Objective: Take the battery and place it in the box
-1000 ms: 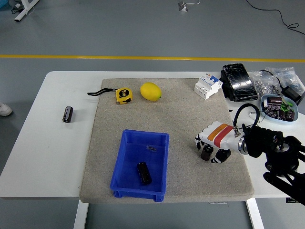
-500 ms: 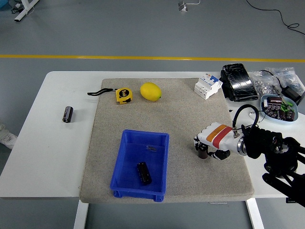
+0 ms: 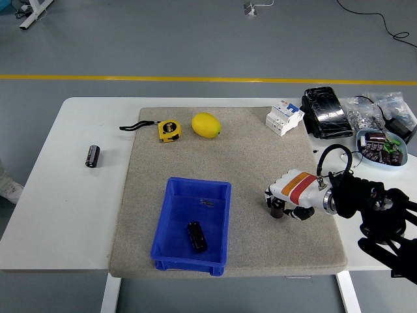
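1. Grasp step in hand: right hand [image 3: 291, 195] low over the grey mat [image 3: 247, 143], right of the blue box [image 3: 171, 218].
2. Fingers [image 3: 273, 201] curled around a small dark battery [image 3: 278, 209], upright, bottom end apparently on the mat, not lifted.
3. Grip looks closed on it; contact on the far side hidden by the palm.
4. Box already holding another battery [image 3: 196, 236], lying near the front wall.
5. Third battery [image 3: 93, 156] lying on the bare white surface [image 3: 58, 215], far left, well apart from everything.
6. Left hand out of view.
7. Next, by judgement: lift straight up, carry left, clear the box's right wall, release over the open floor behind the stored cell.
8. Risk: small smooth cylinder, partial grip, could slip or tip on lift.
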